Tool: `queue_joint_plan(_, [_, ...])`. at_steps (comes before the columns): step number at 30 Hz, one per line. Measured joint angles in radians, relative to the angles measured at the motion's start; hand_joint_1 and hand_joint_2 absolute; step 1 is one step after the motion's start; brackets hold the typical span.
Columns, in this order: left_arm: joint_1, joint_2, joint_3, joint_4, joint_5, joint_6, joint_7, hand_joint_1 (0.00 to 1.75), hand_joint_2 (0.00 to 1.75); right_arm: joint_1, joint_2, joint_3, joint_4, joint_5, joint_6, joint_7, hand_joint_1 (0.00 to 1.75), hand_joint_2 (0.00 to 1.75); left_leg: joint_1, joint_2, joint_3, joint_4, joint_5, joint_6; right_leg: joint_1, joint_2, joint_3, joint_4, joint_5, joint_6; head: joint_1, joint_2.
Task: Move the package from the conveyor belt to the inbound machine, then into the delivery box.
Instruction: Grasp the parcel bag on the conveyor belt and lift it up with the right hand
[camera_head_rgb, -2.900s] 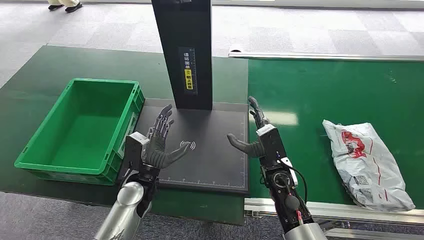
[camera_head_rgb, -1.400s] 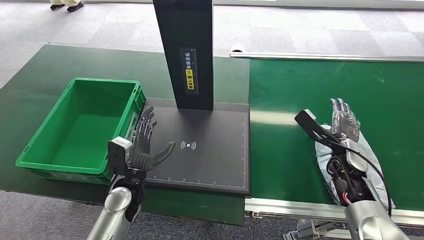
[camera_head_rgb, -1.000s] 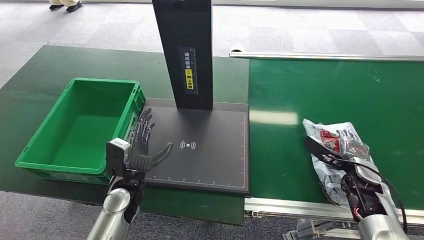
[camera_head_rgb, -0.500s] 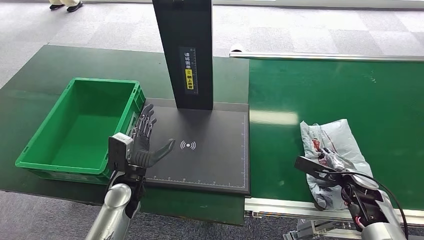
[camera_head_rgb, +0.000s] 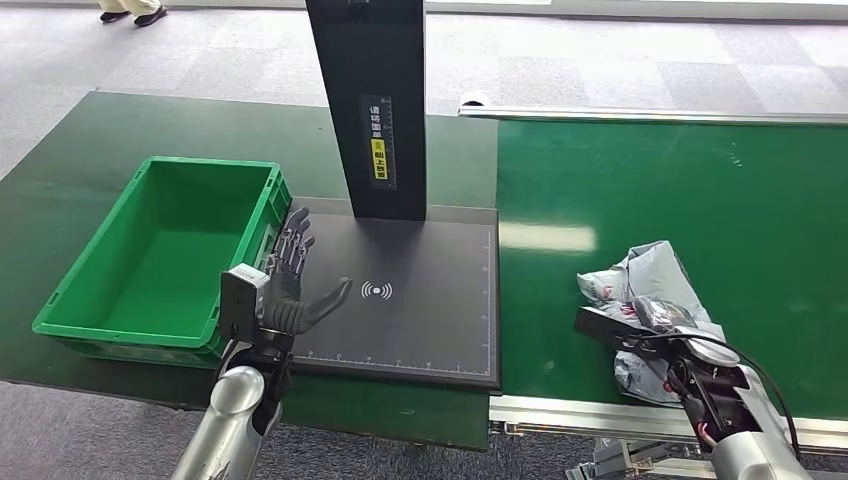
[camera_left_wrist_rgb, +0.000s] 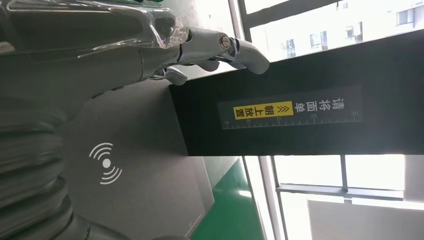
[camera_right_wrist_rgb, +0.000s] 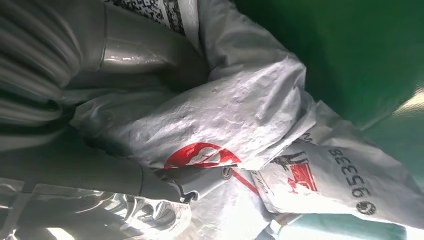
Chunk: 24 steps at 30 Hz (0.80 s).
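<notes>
Green conveyor belt is carrying the package; right hand is gripping it, should be lifting clear before swinging to the inbound machine; left hand is hovering open.

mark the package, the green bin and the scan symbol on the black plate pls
package (camera_head_rgb: 650, 275): head view, on its crumpled grey top.
green bin (camera_head_rgb: 262, 205): head view, on its right rim.
scan symbol (camera_head_rgb: 376, 291): head view, on the white wave mark's middle.

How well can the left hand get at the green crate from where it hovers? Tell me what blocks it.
Probably yes. The left hand is open above the black scanner plate, right beside the green crate, with nothing between them.
</notes>
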Motion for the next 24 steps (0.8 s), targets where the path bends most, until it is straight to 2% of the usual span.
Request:
queue_joint_plan(6, [0.015,0.0,0.0,-0.017,-0.027,0.032,0.0,0.0,1.75,0.015,0.034,0.018,-0.025,-0.069,-0.101,-0.089,1.75,1.75,0.0,0.002,-0.002,0.0,0.0,0.0,0.0,0.001,-0.002,0.0,0.0,0.0,0.0,0.0])
queue_joint_plan(10, [0.024,0.0,0.001,-0.034,-0.037,0.049,0.0,0.0,1.75,0.032,0.072,0.013,-0.088,-0.144,-0.2,-0.136,1.75,1.75,0.0,0.002,-0.003,0.0,0.0,0.0,0.0,0.001,-0.004,0.0,0.0,0.0,0.0,0.0])
queue_joint_plan(18, [0.039,0.0,0.003,-0.051,-0.025,0.062,-0.02,0.0,1.75,0.067,0.149,-0.075,-0.243,-0.354,-0.363,-0.176,1.75,1.75,0.0,0.001,-0.005,0.0,0.0,0.0,0.0,0.001,-0.005,0.0,0.0,0.0,0.0,0.0])
queue_joint_plan(24, [0.037,-0.009,0.009,-0.06,0.023,0.097,-0.073,0.0,1.75,0.112,0.188,-0.146,-0.408,-0.496,-0.549,-0.329,1.75,1.75,0.0,0.001,-0.006,0.0,0.0,0.0,0.0,0.001,-0.006,0.0,0.0,0.0,0.0,0.0])
